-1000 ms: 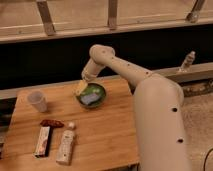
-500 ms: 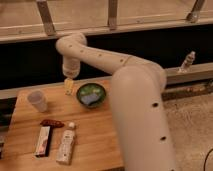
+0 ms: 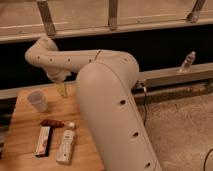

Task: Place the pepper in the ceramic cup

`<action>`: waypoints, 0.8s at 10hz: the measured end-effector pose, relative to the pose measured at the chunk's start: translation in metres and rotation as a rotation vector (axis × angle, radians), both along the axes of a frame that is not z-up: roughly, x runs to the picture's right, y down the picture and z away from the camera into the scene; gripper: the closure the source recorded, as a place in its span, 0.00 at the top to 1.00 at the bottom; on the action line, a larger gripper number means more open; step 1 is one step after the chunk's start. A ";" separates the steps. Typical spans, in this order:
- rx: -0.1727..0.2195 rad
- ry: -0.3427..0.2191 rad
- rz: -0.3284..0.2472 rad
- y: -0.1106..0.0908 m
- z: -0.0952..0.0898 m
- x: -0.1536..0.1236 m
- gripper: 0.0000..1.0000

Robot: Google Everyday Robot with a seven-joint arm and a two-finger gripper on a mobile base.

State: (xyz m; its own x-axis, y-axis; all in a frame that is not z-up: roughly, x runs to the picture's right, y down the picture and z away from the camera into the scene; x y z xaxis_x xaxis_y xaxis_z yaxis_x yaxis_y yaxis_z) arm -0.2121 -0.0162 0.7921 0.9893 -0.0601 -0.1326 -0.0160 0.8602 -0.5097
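The pepper point(image 3: 51, 123) is small and dark red and lies on the wooden table point(image 3: 20, 135), in front of the cup. The ceramic cup point(image 3: 38, 100) is whitish and stands upright near the table's back left. My gripper point(image 3: 62, 89) hangs at the end of the white arm point(image 3: 100, 95), just right of the cup and behind the pepper, above the table's back edge. It touches neither of them, and nothing shows in it.
A flat red-and-white box point(image 3: 43, 141) and a white bottle point(image 3: 66, 145) lie side by side in front of the pepper. The arm's bulk covers the right half of the table. A small bottle point(image 3: 187, 62) stands on the ledge at the right.
The arm has swung left and closer to the camera. The gripper moved from over the green bowl to beside the cup. The bowl is now hidden behind the arm.
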 end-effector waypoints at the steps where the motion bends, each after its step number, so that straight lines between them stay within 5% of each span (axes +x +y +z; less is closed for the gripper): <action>1: -0.007 -0.006 0.007 0.000 0.001 0.001 0.80; 6: -0.073 -0.211 0.058 0.036 -0.001 -0.047 0.80; 8: -0.084 -0.221 0.030 0.043 -0.005 -0.065 0.80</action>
